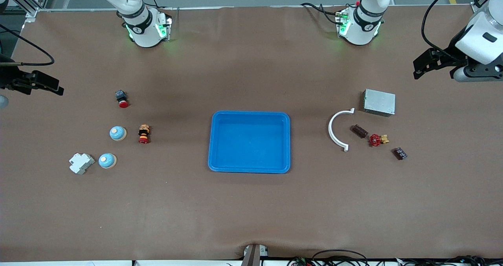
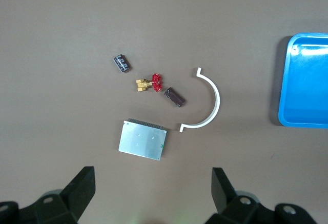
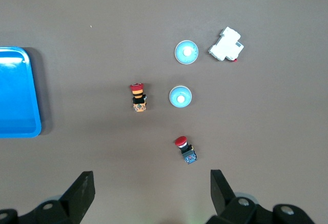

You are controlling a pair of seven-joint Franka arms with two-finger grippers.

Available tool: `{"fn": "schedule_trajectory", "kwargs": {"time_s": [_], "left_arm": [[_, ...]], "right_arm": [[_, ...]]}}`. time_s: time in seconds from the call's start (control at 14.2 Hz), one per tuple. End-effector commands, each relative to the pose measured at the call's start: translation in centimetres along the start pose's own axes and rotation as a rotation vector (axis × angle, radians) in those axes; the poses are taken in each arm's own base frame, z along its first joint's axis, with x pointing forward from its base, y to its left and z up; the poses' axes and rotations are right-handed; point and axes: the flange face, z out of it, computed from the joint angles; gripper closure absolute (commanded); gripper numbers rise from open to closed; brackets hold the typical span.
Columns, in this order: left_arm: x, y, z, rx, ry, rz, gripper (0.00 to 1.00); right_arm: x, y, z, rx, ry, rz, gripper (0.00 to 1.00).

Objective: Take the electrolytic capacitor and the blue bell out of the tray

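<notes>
Blue tray [image 1: 215,148] sitting mid-table [image 1: 251,211], nothing in it. Two capacitors toward the left arm's end: brown one [image 1: 359,131] just beside the white curved bracket [image 1: 334,130], darker one [image 1: 400,153] nearer the front camera, red valve [image 1: 376,140] between them, metal box [image 1: 379,102] farther back. Two blue bells [image 1: 118,133] [image 1: 107,160] toward the right arm's end, near a white breaker [image 1: 81,163] and two red push buttons [image 1: 144,134] [image 1: 122,98]. Left gripper [image 1: 426,66] and right gripper [image 1: 43,84] both hovering up over the table ends, fingers [image 2: 82,188] [image 3: 82,190] spread wide, holding nothing.

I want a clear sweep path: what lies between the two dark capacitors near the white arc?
The red-handled valve lies between the capacitor by the white arc and the other capacitor, in the front view.
</notes>
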Motion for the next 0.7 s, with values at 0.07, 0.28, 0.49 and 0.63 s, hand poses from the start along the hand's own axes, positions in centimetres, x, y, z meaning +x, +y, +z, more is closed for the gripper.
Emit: {"fn": "schedule_trajectory", "kwargs": {"time_s": [0.07,0.28,0.49,0.63], "left_arm": [[-0.03,-0.12,-0.86,-0.018,0.008,-0.002,0.00],[0.04,0.12,-0.85,-0.040,0.006,0.000,0.00],[0.12,-0.15,-0.84,-0.031,0.007,0.012,0.00],[0.12,-0.12,-0.91,-0.027,0.009,0.009,0.00]], "right_arm": [[-0.58,0.09,-0.74,-0.013,0.005,0.011,0.00],[-0.57,0.10,-0.75,-0.020,0.006,0.007,0.00],[-0.59,-0.02,-1.23,-0.072,0.014,-0.001,0.00],[-0.56,0.14,-1.34,-0.072,0.019,0.001,0.00]]}}
